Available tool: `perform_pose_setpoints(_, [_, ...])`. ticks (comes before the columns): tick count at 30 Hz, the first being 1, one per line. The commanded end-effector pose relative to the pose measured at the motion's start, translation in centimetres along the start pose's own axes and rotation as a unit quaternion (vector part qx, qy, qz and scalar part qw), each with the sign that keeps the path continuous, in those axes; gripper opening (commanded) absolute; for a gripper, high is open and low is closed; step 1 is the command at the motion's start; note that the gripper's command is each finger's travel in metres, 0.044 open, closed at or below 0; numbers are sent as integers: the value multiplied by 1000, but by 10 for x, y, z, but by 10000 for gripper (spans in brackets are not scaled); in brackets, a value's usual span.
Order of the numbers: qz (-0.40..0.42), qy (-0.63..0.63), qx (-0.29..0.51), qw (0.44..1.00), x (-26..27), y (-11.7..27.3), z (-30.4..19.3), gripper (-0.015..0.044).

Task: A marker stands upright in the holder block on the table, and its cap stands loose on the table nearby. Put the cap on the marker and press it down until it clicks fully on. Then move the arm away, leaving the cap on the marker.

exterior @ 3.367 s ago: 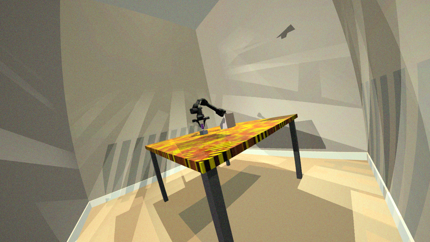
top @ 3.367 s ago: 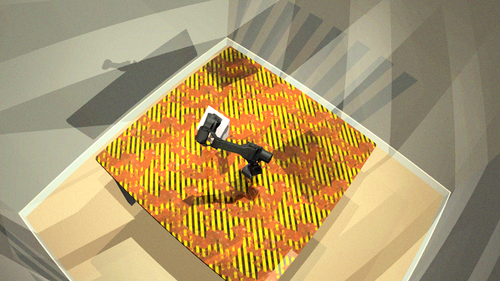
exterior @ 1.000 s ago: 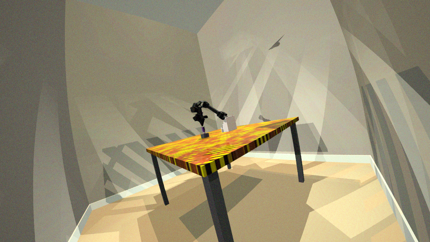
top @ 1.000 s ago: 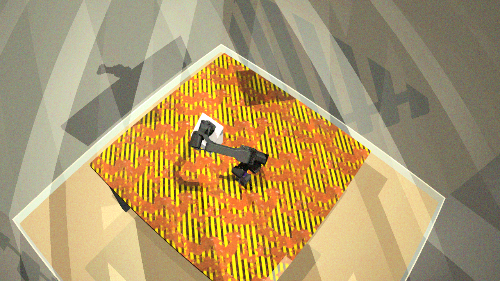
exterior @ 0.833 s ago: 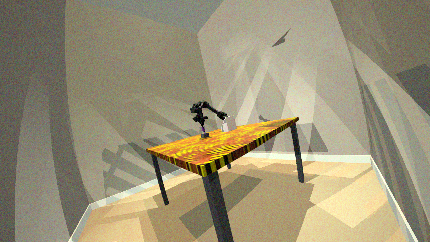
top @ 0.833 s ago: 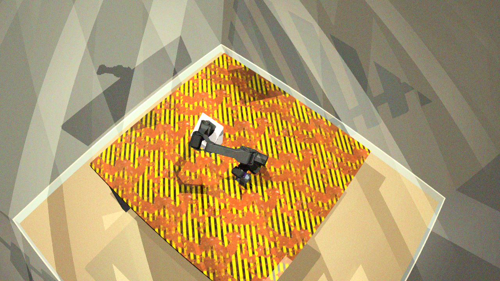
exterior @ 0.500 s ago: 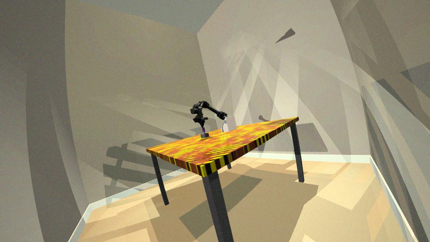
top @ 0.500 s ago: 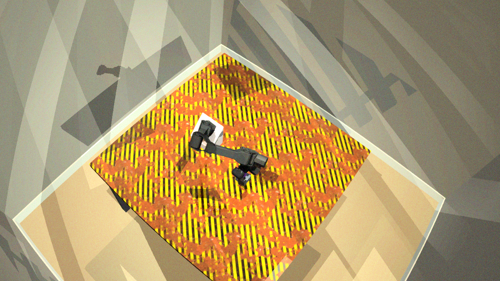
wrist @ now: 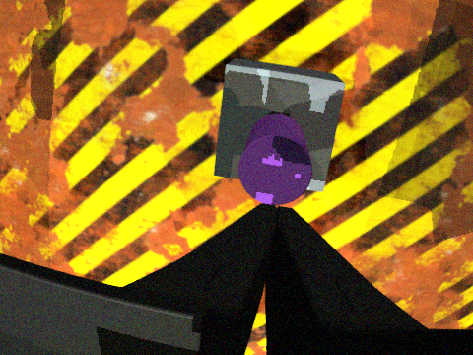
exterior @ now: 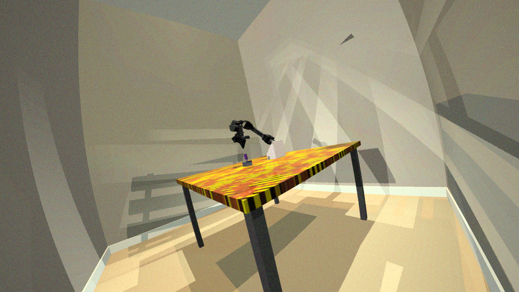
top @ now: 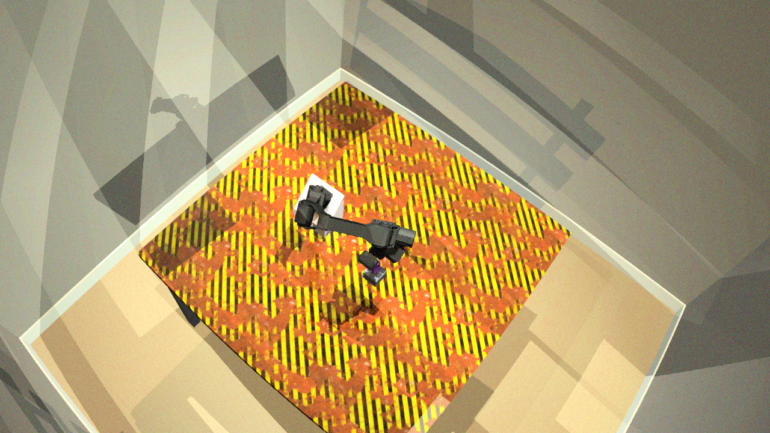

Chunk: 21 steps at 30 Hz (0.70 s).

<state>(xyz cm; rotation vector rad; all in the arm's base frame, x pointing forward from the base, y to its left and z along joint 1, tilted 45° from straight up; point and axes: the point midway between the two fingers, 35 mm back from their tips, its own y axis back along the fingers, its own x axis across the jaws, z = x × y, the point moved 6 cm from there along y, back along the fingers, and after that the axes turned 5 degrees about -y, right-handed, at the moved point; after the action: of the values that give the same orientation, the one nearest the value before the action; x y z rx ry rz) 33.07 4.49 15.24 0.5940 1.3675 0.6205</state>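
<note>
Writing: I read none. Top view: holder block (top: 375,276) sits mid-table (top: 484,301), far from edges. Exterior view: gripper (exterior: 242,144) hangs above purple cap (exterior: 246,156). Wrist view: fingers clenched empty above cap on marker in block.

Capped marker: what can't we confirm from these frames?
- Click seating: cap hides the joint in wrist view; too small in top and exterior.
- Marker body: cap covers it.
- Holder block front: behind the cap.
- Gap between shut gripper and cap: unclear in wrist view.
</note>
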Motion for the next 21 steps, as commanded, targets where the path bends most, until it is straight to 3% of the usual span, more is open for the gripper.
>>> perform_pose_setpoints(1, [2, -3, -3, 1000, 0, 38, -1, 0])
perform_pose_setpoints(5, [2, -3, -3, 1000, 0, 38, -1, 0])
perform_pose_setpoints(21, [2, -3, -3, 1000, 0, 38, -1, 420])
